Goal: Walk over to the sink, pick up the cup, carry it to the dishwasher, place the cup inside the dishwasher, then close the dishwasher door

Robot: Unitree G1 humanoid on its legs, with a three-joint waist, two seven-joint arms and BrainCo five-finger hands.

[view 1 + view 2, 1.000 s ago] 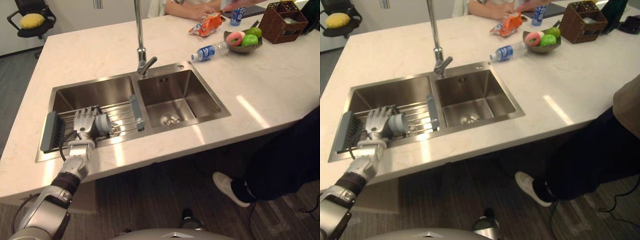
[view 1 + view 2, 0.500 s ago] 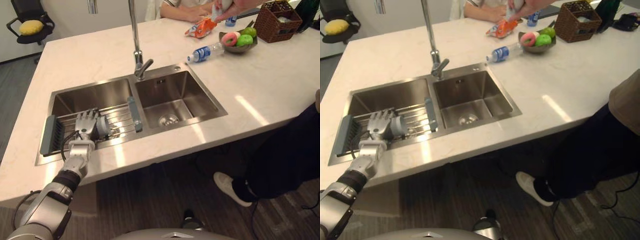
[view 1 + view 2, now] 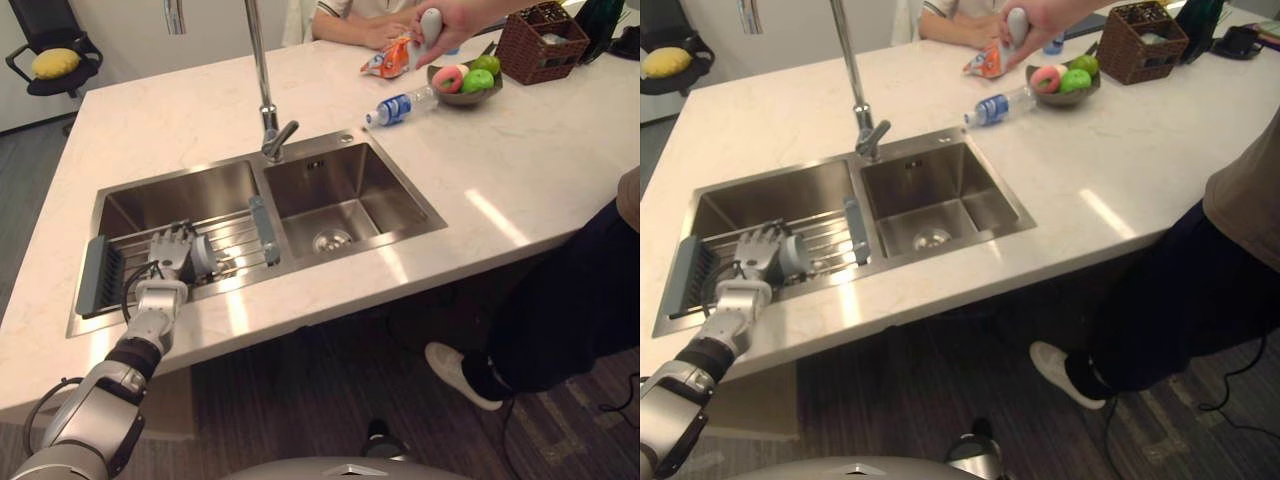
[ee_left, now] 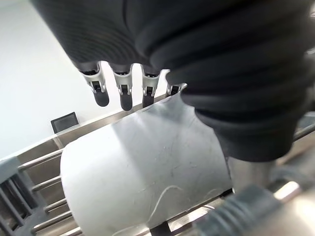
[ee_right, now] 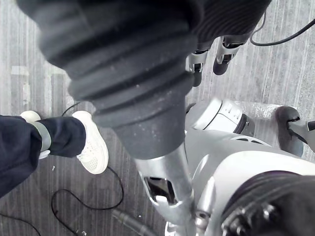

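The cup (image 3: 204, 256), a pale grey cylinder, lies on its side on the wire rack (image 3: 236, 238) across the left basin of the steel sink (image 3: 180, 192). My left hand (image 3: 171, 251) rests on the rack right beside it. In the left wrist view the fingers (image 4: 101, 91) reach straight over the cup (image 4: 142, 167), and the thumb sits on its other side, so the hand is open around it. My right hand (image 5: 224, 55) hangs relaxed and open beside my body above the wooden floor.
A tall faucet (image 3: 262, 90) rises between the two basins. On the far counter lie a water bottle (image 3: 400, 105), a snack bag (image 3: 385, 60), a fruit bowl (image 3: 465, 80) and a wicker basket (image 3: 535, 45). A person (image 3: 580, 300) stands at the counter's right corner; another person's hand (image 3: 450, 15) holds a white object.
The whole view has shifted a little as the camera moved. A person's hand has come in over the far counter with a white object. My left hand stays at the cup.
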